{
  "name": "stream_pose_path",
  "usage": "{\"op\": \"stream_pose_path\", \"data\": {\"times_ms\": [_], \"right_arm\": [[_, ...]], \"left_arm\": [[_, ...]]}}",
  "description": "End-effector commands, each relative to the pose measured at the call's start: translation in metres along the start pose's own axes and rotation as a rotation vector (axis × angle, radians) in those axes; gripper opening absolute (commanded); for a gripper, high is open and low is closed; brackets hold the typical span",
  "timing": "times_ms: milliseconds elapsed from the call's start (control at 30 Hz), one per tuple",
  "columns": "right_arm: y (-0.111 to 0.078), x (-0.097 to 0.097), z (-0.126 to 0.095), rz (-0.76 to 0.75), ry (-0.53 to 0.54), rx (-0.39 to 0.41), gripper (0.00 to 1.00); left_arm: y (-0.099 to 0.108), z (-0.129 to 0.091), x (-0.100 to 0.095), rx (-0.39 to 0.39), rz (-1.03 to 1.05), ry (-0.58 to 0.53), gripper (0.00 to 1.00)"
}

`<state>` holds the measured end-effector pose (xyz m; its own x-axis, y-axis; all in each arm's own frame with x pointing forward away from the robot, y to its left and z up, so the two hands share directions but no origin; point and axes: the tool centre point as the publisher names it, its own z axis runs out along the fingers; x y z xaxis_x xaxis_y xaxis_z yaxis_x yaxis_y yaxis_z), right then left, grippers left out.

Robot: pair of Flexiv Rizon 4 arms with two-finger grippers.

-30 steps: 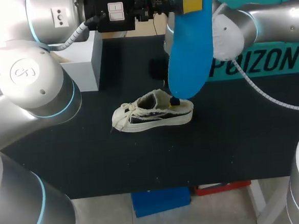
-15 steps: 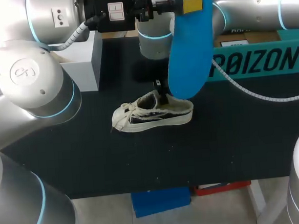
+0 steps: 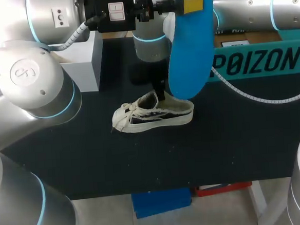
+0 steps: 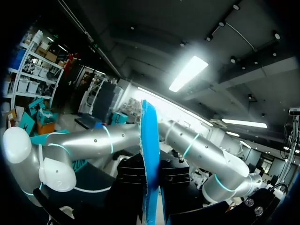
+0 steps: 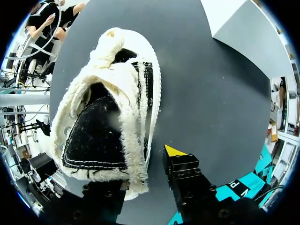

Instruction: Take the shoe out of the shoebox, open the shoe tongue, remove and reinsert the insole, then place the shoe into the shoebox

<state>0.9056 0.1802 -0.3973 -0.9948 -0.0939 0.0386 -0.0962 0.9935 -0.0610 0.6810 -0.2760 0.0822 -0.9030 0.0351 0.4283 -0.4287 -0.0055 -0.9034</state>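
A cream low-top shoe [image 3: 153, 115] with fleece lining lies on its sole on the black table [image 3: 91, 158], toe to the left. My left gripper [image 3: 176, 5], high at the back, is shut on the top of the blue insole [image 3: 187, 53], which hangs down over the heel. In the left wrist view the insole [image 4: 150, 159] shows edge-on between the black fingers. My right gripper [image 3: 160, 95] stands at the shoe's collar. In the right wrist view the shoe [image 5: 110, 117] fills the left half. One yellow fingertip [image 5: 174, 151] sits just outside its side wall with a small gap; fleece hides the other.
The teal shoebox [image 3: 262, 61] stands at the back right, behind my right arm. A white box [image 3: 82, 60] sits at the back left. A blue block [image 3: 161, 202] and a red one show below the table's front edge.
My right arm swung left, carrying its gripper from the heel to the collar, and its fingers have drawn closer together. The left arm and insole stayed put.
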Motion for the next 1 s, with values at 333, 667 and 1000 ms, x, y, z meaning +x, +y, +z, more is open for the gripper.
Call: {"op": "stream_pose_path", "data": {"times_ms": [333,667,1000], "right_arm": [[0.0,0.0,0.0,0.001,-0.001,0.001,0.0],[-0.009,0.021,-0.062,0.316,0.059,-0.051,0.0],[-0.037,0.038,-0.088,1.07,0.117,-0.212,0.0]], "left_arm": [[0.001,0.0,0.001,0.0,0.0,-0.004,0.0],[0.001,0.0,0.001,0.0,0.0,-0.004,0.0],[0.001,0.0,0.001,0.0,0.0,-0.004,0.0]]}}
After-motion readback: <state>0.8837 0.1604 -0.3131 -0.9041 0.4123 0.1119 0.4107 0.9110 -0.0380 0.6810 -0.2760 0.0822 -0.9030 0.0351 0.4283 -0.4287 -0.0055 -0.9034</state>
